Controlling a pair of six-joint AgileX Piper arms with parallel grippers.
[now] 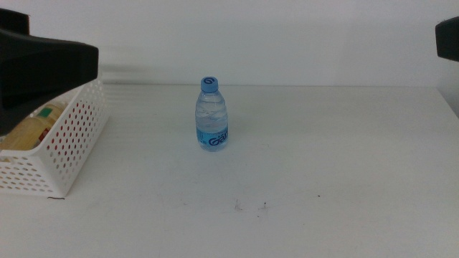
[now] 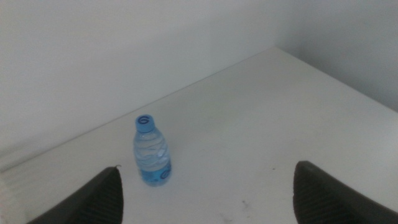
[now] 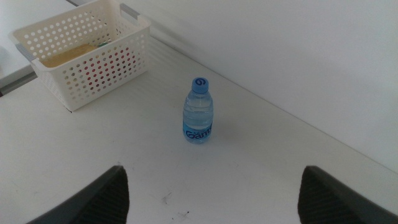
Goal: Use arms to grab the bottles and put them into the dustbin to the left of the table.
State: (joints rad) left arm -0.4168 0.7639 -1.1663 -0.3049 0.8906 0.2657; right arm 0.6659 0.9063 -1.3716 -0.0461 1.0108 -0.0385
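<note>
Left gripper jaws spread wide, holding nothing; small clear water bottle with blue cap ahead of them, between the two jaws' lines, well apart from both. Right gripper same: jaws wide apart, empty, same bottle ahead and untouched. Bottle upright near centre of white table, far half. White perforated dustbin at table's left edge, well apart from bottle; yellow tea bottle lying inside. Red visible through the basket holes, can't tell what. Left arm blurred above dustbin.
</note>
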